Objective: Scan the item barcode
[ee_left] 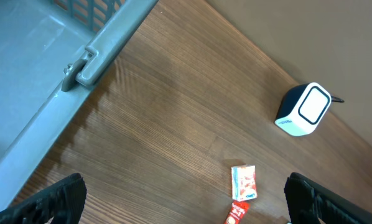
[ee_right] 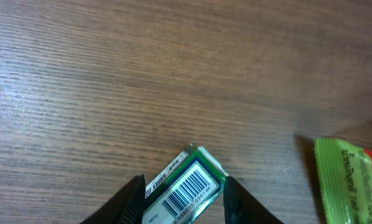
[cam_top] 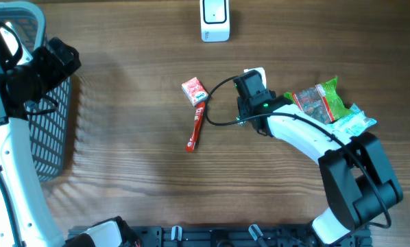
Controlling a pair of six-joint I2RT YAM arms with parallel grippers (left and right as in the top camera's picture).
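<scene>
While the left fingers (ee_left: 61,199) hang spread wide near the basket (ee_left: 24,74), the right fingers (ee_right: 133,202) pinch the small box (ee_right: 186,186) right of the bench's middle. The scanner (cam_top: 214,20) sits farther away, to their left.

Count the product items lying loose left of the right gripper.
2: a small red box mid-table, and a red stick pack beside it on the side nearer the robot. Nothing there looks hidden.

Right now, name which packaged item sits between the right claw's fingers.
The small green-edged box with its barcode showing, gripped by the right claw; the red box, red stick and green packets lie loose.
</scene>
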